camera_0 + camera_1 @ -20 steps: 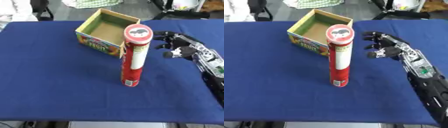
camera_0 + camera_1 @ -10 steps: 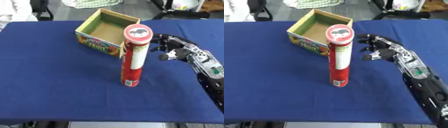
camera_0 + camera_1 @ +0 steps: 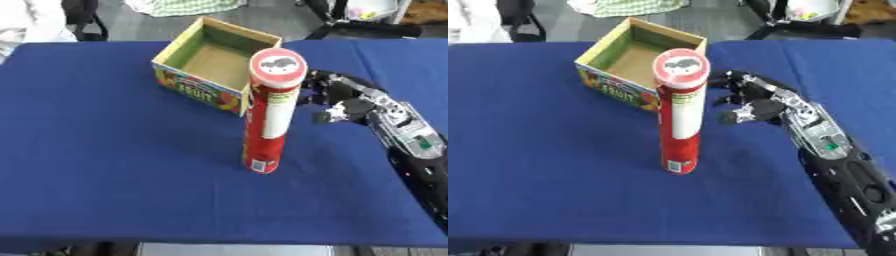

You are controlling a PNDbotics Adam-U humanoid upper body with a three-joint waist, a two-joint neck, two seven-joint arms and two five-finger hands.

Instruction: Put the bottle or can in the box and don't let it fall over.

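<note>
Here the tall red can [image 3: 266, 116] stands upright on the blue bench [image 3: 105, 165], just at five o'clock of the open cardboard box [image 3: 213, 64], its upper part overlapping the box's near corner in the view. The right robot hand [image 3: 754, 102] sits at three o'clock of the can, level with its upper half, fingers relaxed and spread, holding nothing; a narrow gap appears to separate the fingertips from the can's wall.

Judging by its shape, the can is a stiff, smooth tube, probably light and top-heavy on a small base, so a sideways nudge near the lid could topple it. A wrap around the middle of the body, below the white label band, looks safest.

The can's far side and the box's floor behind the near wall are hidden. The left robot hand shows in neither view. Whether the can is full cannot be told.
</note>
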